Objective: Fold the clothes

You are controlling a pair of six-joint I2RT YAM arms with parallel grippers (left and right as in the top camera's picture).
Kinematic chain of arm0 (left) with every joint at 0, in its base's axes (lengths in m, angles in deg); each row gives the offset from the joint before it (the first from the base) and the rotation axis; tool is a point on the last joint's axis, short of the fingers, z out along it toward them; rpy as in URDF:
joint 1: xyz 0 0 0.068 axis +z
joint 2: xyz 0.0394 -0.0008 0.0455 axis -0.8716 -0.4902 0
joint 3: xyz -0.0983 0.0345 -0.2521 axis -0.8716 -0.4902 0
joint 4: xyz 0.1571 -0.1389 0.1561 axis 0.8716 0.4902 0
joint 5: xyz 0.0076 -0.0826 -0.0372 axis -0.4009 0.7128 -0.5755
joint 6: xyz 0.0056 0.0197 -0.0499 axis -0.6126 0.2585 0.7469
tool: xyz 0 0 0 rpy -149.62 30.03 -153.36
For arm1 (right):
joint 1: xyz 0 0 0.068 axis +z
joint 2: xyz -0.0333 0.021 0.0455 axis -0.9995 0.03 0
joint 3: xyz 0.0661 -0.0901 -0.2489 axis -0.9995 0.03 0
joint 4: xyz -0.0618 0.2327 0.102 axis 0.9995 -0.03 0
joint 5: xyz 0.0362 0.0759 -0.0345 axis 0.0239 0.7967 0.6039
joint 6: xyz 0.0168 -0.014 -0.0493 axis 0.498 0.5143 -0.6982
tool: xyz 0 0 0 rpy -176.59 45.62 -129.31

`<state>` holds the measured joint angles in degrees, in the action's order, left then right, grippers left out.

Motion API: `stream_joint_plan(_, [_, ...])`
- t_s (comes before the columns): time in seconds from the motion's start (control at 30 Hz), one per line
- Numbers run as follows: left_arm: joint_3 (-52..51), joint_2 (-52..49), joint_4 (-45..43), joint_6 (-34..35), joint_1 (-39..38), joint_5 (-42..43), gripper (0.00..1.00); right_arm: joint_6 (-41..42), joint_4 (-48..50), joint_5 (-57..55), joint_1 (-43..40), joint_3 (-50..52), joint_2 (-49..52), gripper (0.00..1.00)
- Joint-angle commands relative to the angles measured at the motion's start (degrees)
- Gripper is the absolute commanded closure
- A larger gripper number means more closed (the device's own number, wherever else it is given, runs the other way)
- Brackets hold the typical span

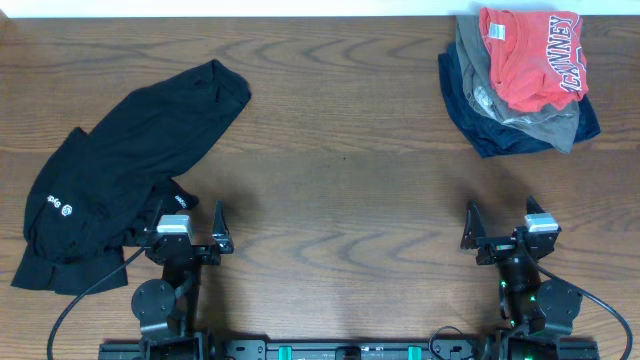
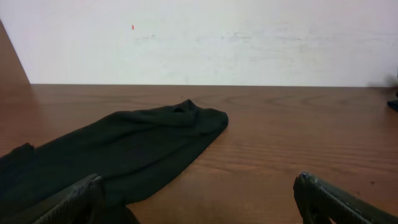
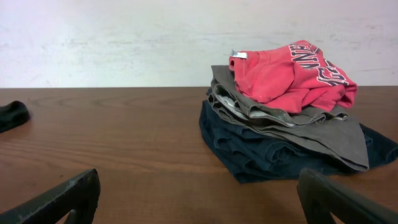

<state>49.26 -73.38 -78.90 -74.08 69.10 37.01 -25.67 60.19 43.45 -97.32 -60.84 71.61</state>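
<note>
The black long-sleeved garment [image 1: 120,165] lies crumpled on the left side of the table, with a small white logo [image 1: 60,206] near its left edge. It also shows in the left wrist view [image 2: 124,152], stretching from the left finger toward the middle. My left gripper [image 1: 190,222] is open and empty at the garment's near right edge, its left finger over the cloth. My right gripper [image 1: 502,222] is open and empty on the right near side, far from the garment. A black tip of the garment [image 3: 12,115] shows in the right wrist view.
A pile of other clothes sits at the far right: a red shirt with white lettering [image 1: 530,55] on grey [image 1: 535,125] and navy [image 1: 470,105] garments, also in the right wrist view [image 3: 292,78]. A white wall [image 2: 199,37] stands beyond the table's far edge.
</note>
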Motion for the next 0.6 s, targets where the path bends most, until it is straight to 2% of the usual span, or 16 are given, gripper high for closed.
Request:
stream_joint_plan(0.0, [-0.76, 0.42, 2.32, 0.5, -0.17, 0.92, 0.02, 0.72, -0.17, 0.42, 0.81, 0.11, 0.02, 0.01])
stream_joint_plan(0.57, [-0.76, 0.39, 2.32, 0.5, -0.15, 0.92, 0.02, 0.09, 0.76, -2.47, 0.81, 0.11, 0.02, 0.01])
